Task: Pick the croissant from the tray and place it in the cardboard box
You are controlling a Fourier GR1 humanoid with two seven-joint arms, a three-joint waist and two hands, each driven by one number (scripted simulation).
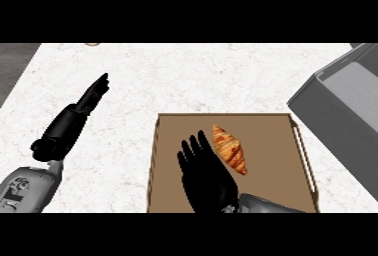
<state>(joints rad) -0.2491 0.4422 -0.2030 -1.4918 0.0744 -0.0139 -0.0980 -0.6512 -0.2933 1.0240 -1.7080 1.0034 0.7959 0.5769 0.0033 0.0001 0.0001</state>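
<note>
We note the right hand [205, 175] over the brown tray [277, 165], coming in from the view's 6 o'clock edge. Its grey forearm shows only at the bottom, low in the tray's frame. The palm faces down and the fingers [193, 146] run straight, lightly spread, pointing toward 12 o'clock. The hand is wide and holds nothing.

The croissant [229, 149] lies on the tray floor, just beside the right hand at its 2 o'clock. It is tilted, its long axis running from 11 o'clock down to 5 o'clock. We cannot tell whether the nearest finger touches it or stands just apart.

The left hand [93, 95] shows over the white marbled desk [192, 75], at about 9 o'clock from the tray and well apart from it. Its forearm rises from the lower left corner; the fingers are straight and held together, pointing toward 1 o'clock. It is relaxed and holds nothing.

The grey box [336, 107] sits at the tray's 2 o'clock, cut by the right edge of the view, one wall close to the tray's far right corner.
</note>
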